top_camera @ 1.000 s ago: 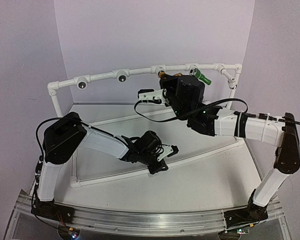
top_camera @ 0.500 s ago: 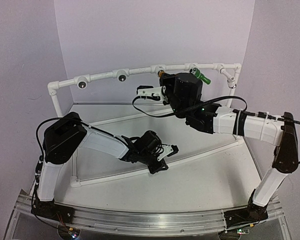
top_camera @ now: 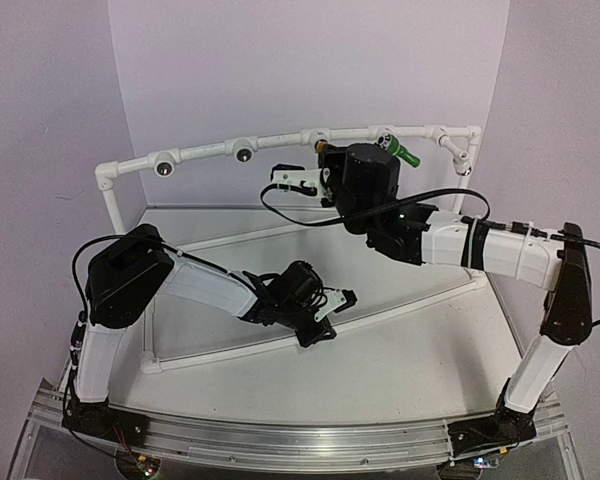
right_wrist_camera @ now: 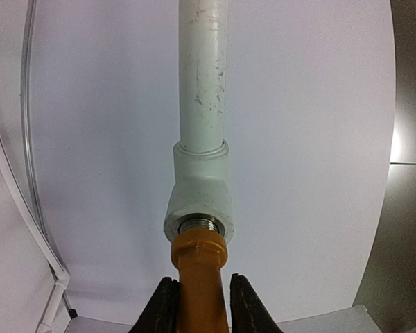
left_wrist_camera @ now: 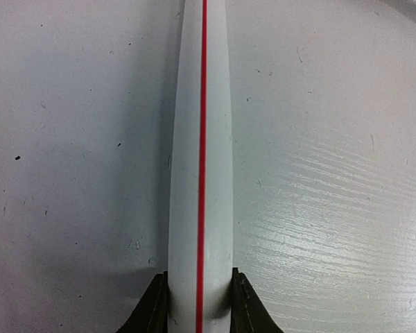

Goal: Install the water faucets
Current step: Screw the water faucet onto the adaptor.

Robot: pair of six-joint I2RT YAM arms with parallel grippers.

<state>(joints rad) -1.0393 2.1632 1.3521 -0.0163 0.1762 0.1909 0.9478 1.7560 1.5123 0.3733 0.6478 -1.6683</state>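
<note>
The right gripper (right_wrist_camera: 200, 300) clamped on the orange tap (right_wrist_camera: 198, 267), whose thread meets the pipe socket (right_wrist_camera: 199, 201) at lower centre, the left gripper (left_wrist_camera: 200, 309) clamped on the red-striped pipe (left_wrist_camera: 201, 139), the green tap (top_camera: 404, 153) on the rail at upper right: any tilt may cross-thread or jam the joint.

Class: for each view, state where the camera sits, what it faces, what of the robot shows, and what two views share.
Top external: above and behind the bases, looking down at the table and white plastic pipe frame; both arms show.
Left wrist: on the left arm, looking along a red-striped white pipe; left hand clamps it.
Right wrist: facing the frame's white socket; right hand grips the yellow-orange plastic faucet entering it.
Shared: top and right wrist both show that faucet.
</note>
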